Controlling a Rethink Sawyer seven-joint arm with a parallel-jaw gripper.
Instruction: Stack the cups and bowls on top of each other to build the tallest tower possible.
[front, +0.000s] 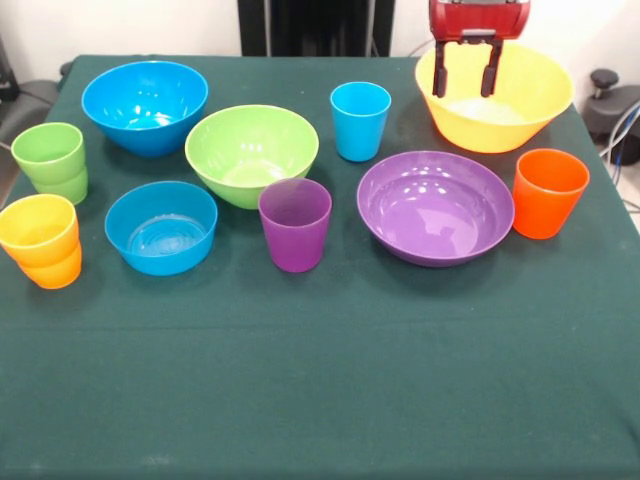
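A dark green worktop carries all the bowls and cups, spread out singly, with no pile built so far. The gripper hangs at the far right of the front view, its red body above and two black fingers pointing down in front of the yellow bowl. The fingers stand apart with a clear gap between them and nothing is held; whether their tips reach inside the bowl or stay above it cannot be told.

The yellow bowl sits at the far right corner. In front of it lies the purple bowl, wide and shallow, with the orange cup just beside it on its right. The light blue cup stands between the yellow bowl and the lime green bowl. The purple cup stands just in front of the lime green bowl, between the purple bowl and the smaller blue bowl. The big blue bowl sits at the far left, behind the smaller one. At the left edge a green cup with a stepped shape stands alone, and nearer the camera a yellow-orange cup of the same shape. All the cups stand mouth up.
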